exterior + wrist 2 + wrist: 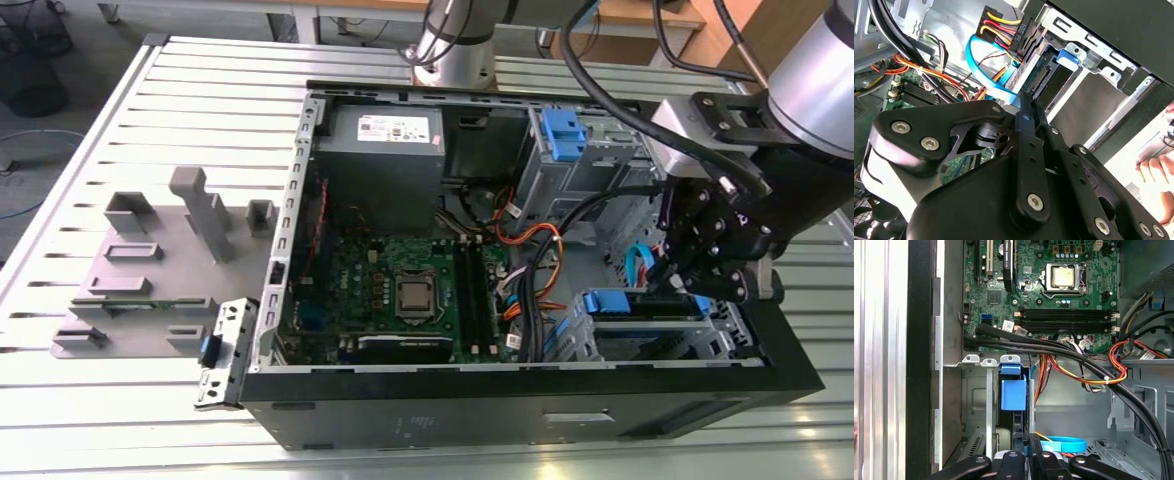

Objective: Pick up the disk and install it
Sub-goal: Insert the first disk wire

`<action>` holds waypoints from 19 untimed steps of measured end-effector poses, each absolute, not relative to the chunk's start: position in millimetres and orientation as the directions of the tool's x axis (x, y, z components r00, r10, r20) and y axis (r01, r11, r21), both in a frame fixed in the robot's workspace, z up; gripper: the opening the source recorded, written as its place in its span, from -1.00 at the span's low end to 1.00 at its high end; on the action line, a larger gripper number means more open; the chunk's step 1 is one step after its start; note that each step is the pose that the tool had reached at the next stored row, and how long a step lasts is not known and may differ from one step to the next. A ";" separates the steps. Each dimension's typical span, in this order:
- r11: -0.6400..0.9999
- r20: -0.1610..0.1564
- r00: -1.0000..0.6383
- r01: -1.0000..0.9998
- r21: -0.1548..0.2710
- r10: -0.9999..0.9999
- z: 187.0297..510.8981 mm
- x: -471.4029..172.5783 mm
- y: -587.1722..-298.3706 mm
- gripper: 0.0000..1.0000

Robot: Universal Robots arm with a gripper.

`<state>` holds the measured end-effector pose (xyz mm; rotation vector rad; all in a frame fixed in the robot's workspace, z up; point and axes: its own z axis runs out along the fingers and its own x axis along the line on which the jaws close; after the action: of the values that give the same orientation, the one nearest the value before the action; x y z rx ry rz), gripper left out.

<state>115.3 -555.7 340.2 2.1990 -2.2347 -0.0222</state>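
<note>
Inside the open computer case (534,425), disk (1013,390) in drive bay (974,395), just beyond closed claw (1028,456)

The table (120,440) was a flat top of pale metal slats running lengthwise. An open black computer case (534,425) lay on its side on it, toward the exterior view's right. A grey block of slotted holders (147,270) sat to the exterior view's left, just beside the case. The arm's round base (454,60) stood behind the case.
</note>
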 end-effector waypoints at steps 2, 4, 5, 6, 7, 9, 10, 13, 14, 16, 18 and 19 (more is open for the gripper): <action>0.016 -0.006 -0.016 -1.000 0.015 -1.000 340.0 115.7 -555.9 -0.68; 0.016 -0.006 -0.016 -1.000 0.015 -1.000 339.9 115.7 -556.1 -0.68; 0.016 -0.006 -0.016 -1.000 0.015 -1.000 339.8 115.8 -556.3 -0.68; 0.016 -0.006 -0.016 -1.000 0.015 -1.000 339.8 115.8 -556.8 -0.68; 0.016 -0.005 -0.016 -1.000 0.015 -1.000 339.7 115.8 -557.3 -0.68; 0.016 -0.006 -0.016 -1.000 0.015 -1.000 339.6 115.8 -557.9 -0.68; 0.016 -0.006 -0.016 -1.000 0.015 -1.000 339.6 115.8 -558.0 -0.68; 0.016 -0.006 -0.016 -1.000 0.014 -1.000 337.3 115.8 -558.1 -0.68; 0.016 -0.006 -0.016 -1.000 0.015 -1.000 336.9 115.8 -558.1 -0.68; 0.016 -0.005 -0.016 -1.000 0.015 -1.000 336.9 115.8 -558.1 -0.68; 0.016 -0.005 -0.016 -1.000 0.015 -1.000 336.8 115.8 -558.1 -0.68; 0.016 -0.006 -0.016 -1.000 0.015 -1.000 336.1 115.8 -558.0 -0.68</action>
<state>115.8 -558.0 336.1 2.1992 -2.2349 -0.0227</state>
